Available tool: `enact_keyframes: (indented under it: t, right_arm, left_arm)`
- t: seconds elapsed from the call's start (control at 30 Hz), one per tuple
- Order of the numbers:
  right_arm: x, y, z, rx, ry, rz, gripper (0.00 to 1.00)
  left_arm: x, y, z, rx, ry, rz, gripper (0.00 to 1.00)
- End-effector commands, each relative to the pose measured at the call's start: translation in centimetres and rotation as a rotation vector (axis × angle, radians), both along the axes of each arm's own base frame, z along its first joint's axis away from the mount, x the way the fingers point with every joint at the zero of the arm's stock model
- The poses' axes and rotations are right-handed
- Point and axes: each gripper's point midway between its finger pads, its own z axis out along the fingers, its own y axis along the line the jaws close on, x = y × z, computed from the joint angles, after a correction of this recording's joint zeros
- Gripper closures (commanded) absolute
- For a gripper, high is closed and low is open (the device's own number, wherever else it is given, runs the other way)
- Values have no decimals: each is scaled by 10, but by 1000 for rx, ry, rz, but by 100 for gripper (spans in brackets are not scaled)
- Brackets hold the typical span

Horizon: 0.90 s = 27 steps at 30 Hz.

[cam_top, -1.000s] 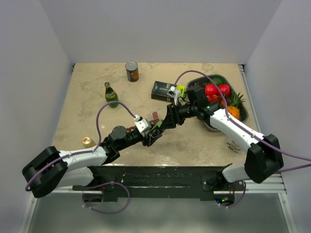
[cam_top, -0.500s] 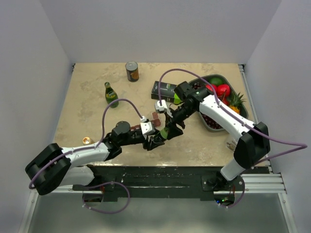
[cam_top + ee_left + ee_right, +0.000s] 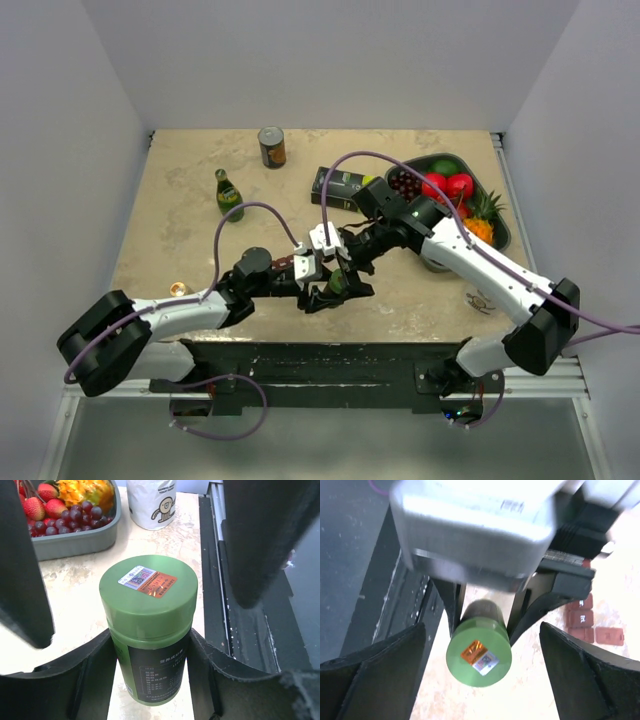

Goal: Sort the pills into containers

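My left gripper (image 3: 150, 672) is shut on a green pill bottle (image 3: 148, 625) with a green cap and holds it upright well above the table; it also shows in the top view (image 3: 322, 292). My right gripper (image 3: 482, 680) is open and hangs over the cap (image 3: 479, 651), with its fingers (image 3: 270, 535) wide on either side and not touching. In the top view the right gripper (image 3: 347, 270) sits right at the bottle (image 3: 337, 284). The maroon compartment strip (image 3: 590, 622) lies on the table beside the bottle, mostly hidden under the arms (image 3: 287, 263).
A dark tray of fruit (image 3: 503, 236) stands at the right, with a black-and-lime box (image 3: 338, 186) beside it. A can (image 3: 272, 146) and a small green glass bottle (image 3: 229, 194) stand further back. A white pouch (image 3: 480, 297) and the table's front rail (image 3: 220, 605) are close by.
My right arm has let go of the bottle and risen a little, and its open gripper is now over the bottle cap. My left gripper has shifted a little right with the bottle.
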Motion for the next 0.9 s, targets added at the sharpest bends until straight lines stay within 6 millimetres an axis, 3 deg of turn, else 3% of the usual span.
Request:
enact_keyframes:
  t: [0.0, 0.17, 0.23, 0.3, 0.33, 0.47, 0.6, 0.87]
  right_arm:
    - [-3, 15, 36, 136, 29, -32, 1]
    - [14, 11, 64, 219, 183, -191, 1]
    - [26, 12, 59, 229, 228, -282, 1]
    - [24, 11, 56, 224, 291, -356, 1]
    - [29, 12, 48, 225, 296, -394, 1]
    - [46, 6, 36, 199, 255, -522, 2]
    - [56, 6, 34, 197, 234, -569, 3]
    - [58, 12, 24, 174, 218, -580, 4]
  left_arm:
    - [8, -1, 26, -63, -117, 27, 100]
    - [17, 3, 29, -66, -119, 91, 100]
    - [25, 6, 37, -87, -117, 148, 100]
    - [28, 9, 39, -104, -117, 177, 100]
    - [29, 9, 47, -146, -94, 196, 100]
    - [33, 13, 49, -189, -56, 247, 100]
    - [36, 13, 51, -204, -42, 263, 100]
    - [38, 11, 52, -206, -26, 271, 100]
